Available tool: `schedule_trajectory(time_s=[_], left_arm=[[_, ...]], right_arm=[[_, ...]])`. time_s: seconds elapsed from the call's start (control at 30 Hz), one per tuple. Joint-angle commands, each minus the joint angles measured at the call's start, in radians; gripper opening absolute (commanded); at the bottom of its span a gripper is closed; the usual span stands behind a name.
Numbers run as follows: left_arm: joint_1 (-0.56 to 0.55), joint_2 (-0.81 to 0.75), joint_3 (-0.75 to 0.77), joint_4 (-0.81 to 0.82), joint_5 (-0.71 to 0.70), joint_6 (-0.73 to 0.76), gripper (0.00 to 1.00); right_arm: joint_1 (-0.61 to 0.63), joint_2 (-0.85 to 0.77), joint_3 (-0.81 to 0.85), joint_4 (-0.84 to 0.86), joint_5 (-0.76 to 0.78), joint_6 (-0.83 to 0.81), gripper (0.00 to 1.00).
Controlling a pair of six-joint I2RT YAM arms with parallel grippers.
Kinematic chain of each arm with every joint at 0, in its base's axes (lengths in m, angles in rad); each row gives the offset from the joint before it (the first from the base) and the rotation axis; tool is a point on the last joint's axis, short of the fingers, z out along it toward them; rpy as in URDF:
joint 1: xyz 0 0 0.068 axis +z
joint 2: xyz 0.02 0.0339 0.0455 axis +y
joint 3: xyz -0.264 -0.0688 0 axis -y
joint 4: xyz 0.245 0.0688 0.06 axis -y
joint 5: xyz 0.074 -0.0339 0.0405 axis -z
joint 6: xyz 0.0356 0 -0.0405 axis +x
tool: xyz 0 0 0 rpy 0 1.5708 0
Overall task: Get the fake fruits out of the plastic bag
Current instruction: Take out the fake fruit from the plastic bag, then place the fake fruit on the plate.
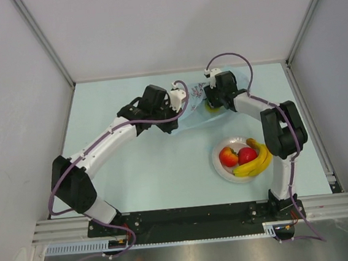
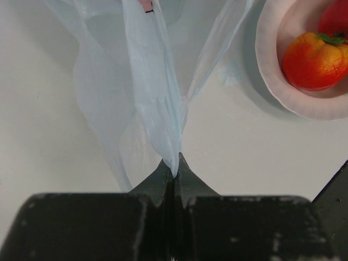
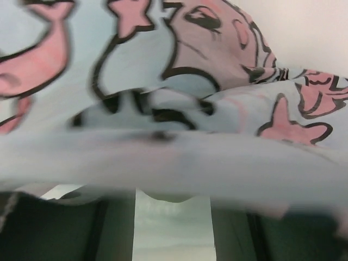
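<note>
The light-blue plastic bag with a pink and black print lies at the back middle of the table. My left gripper is shut on a fold of its film, which hangs stretched from the jaws. My right gripper is at the bag's right side, closed on something, with the printed film draped over its fingertips. A yellow-green patch shows through the bag by it. A banana and two red fruits lie on the white plate.
The plate stands front right of the bag, close to the right arm's elbow. In the left wrist view its rim and an orange-red fruit show at the upper right. Grey walls enclose the table on three sides.
</note>
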Motion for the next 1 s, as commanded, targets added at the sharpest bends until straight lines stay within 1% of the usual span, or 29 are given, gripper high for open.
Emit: schedule_trajectory(time_s=[0.0, 0.07, 0.1, 0.2, 0.23, 0.4, 0.43, 0.5, 0.53, 0.57, 0.63, 0.67, 0.77, 0.87, 0.97], left_arm=[[-0.001, 0.003, 0.044, 0.029, 0.016, -0.026, 0.0], [0.0, 0.008, 0.044, 0.035, 0.013, -0.027, 0.0], [-0.001, 0.008, 0.044, 0.036, 0.01, -0.027, 0.0], [-0.001, 0.018, 0.05, 0.038, 0.008, -0.033, 0.0], [-0.001, 0.023, 0.053, 0.041, 0.011, -0.036, 0.0], [-0.001, 0.041, 0.067, 0.039, 0.031, -0.053, 0.01], [-0.001, 0.043, 0.073, 0.039, 0.03, -0.053, 0.0], [-0.001, 0.046, 0.079, 0.038, 0.022, -0.05, 0.0], [-0.001, 0.051, 0.085, 0.039, 0.021, -0.049, 0.0], [0.0, 0.051, 0.088, 0.036, 0.018, -0.046, 0.0], [-0.001, 0.052, 0.096, 0.035, 0.014, -0.044, 0.0], [-0.001, 0.054, 0.099, 0.036, 0.016, -0.044, 0.0], [-0.001, 0.058, 0.106, 0.033, 0.017, -0.046, 0.0], [-0.001, 0.064, 0.113, 0.032, 0.024, -0.049, 0.0], [-0.009, 0.063, 0.116, 0.029, 0.022, -0.047, 0.0]], right_arm=[[-0.001, -0.216, 0.041, -0.062, -0.156, -0.093, 0.2], [0.0, -0.277, 0.023, -0.129, -0.195, -0.106, 0.19], [0.008, -0.344, 0.015, -0.151, -0.225, -0.124, 0.18], [0.018, -0.432, -0.022, -0.242, -0.267, -0.162, 0.15], [0.023, -0.489, -0.033, -0.263, -0.278, -0.188, 0.14], [0.031, -0.646, -0.109, -0.439, -0.37, -0.288, 0.13], [0.032, -0.697, -0.123, -0.506, -0.385, -0.346, 0.13], [0.04, -0.759, -0.177, -0.576, -0.423, -0.415, 0.13], [0.04, -0.785, -0.195, -0.646, -0.436, -0.458, 0.15], [0.04, -0.843, -0.215, -0.68, -0.448, -0.522, 0.16], [0.026, -0.902, -0.281, -0.737, -0.443, -0.561, 0.17], [0.022, -0.945, -0.298, -0.749, -0.443, -0.593, 0.17], [0.02, -0.997, -0.367, -0.748, -0.427, -0.612, 0.17], [0.015, -0.961, -0.427, -0.693, -0.352, -0.588, 0.16], [-0.017, -0.907, -0.455, -0.632, -0.324, -0.568, 0.16]])
